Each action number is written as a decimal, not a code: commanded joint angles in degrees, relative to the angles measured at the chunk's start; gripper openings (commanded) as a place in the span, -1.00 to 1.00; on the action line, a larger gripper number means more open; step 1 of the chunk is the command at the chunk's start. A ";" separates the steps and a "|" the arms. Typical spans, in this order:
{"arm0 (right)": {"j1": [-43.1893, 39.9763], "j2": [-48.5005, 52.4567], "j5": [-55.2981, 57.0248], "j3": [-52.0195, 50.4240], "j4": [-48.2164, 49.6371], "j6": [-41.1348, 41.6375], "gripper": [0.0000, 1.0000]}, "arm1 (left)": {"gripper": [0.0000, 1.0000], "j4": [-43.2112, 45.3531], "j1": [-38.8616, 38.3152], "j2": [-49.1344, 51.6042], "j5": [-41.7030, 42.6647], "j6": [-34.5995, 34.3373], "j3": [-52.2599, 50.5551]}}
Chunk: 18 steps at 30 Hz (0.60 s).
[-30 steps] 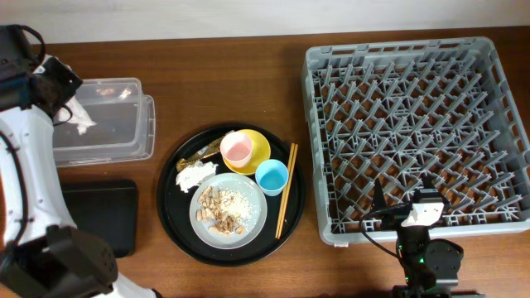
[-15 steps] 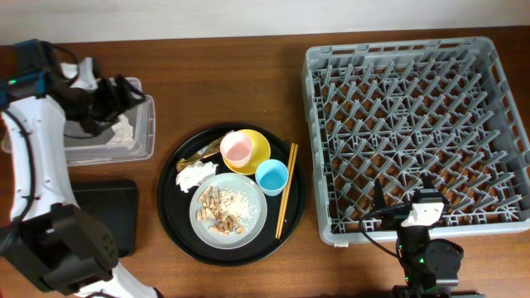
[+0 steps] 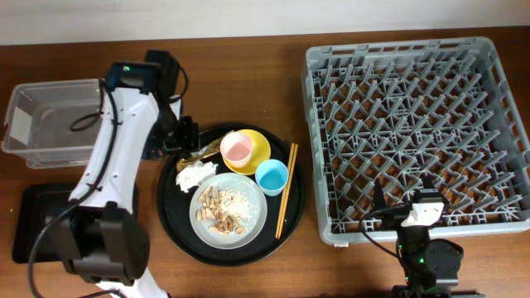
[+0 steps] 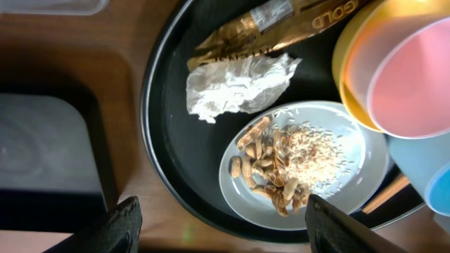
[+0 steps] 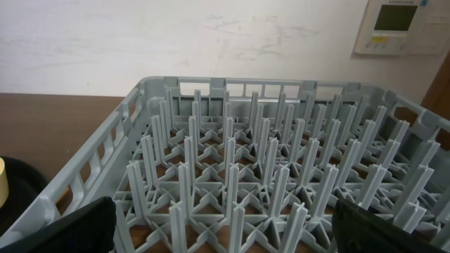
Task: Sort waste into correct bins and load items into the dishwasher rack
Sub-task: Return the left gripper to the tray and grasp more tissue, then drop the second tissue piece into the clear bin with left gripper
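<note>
While the left gripper (image 4: 221,211) hangs over the large round black tray (image 4: 165,161) with fingers spread wide and empty, the crumpled white paper napkin (image 4: 238,86) lies just ahead of them, its long axis running across, finger to finger. The right gripper (image 5: 221,211), likewise spread and empty, sits well apart at the large square grey plastic dishwasher rack (image 5: 140,119).

Overhead: fixed above table (image 3: 248,74), aimed straight down, far off. Whole layout covered: dishwasher rack (image 3: 414,124) at right, round black tray (image 3: 170,207) at centre, shallow black tray (image 3: 41,223) at lower left.

Left wrist: held close above round black tray (image 4: 169,154), aimed down. Grey plate (image 4: 330,200) and part of shallow black tray (image 4: 49,154) framed. All three shared with overhead, same orientation.

Right wrist: set low, just beside near wall of dishwasher rack (image 5: 232,183), aimed level across pegs toward wall (image 5: 176,35). Rack shared with overhead.
</note>
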 commanded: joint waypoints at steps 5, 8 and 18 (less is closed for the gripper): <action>-0.39 -0.31 0.46 -0.42 -0.17 0.04 0.97 | 0.46 15.61 -2.69 0.22 -1.95 -4.20 -16.17; -0.37 -0.31 0.46 -0.42 -0.17 0.04 0.97 | 0.37 22.43 -2.40 0.33 -5.33 -4.63 -21.59; -0.39 -0.33 0.46 -0.42 -0.17 0.04 0.97 | -0.08 35.87 -2.36 0.33 -8.17 -4.61 -31.32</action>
